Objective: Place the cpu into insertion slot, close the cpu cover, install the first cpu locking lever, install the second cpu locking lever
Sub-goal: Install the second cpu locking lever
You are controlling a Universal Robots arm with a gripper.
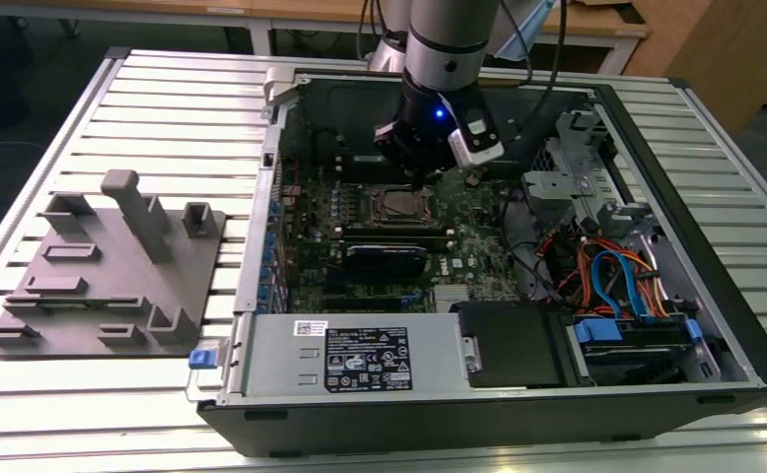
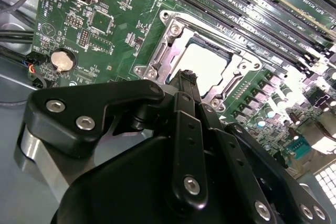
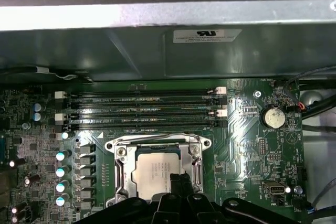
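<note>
End effector (image 3: pixel 178 184) fingers together, hovering at cpu cover (image 3: pixel 157 142) edge; cpu (image 3: pixel 155 171) seated; off-centre push risking socket damage.

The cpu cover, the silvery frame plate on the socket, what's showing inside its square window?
Inside the silvery frame-shaped cpu cover, the pale grey square cpu lies flat. The black claw hides its near edge, and the socket beneath is covered.

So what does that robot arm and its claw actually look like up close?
The arm is a thick grey tube with a small blue light glowing at its wrist and a white box clipped beside it. Dark cables run down from above. The gripper is glossy black, built from hinged links fastened with silver screws, narrowing to slim black fingertips.
</note>
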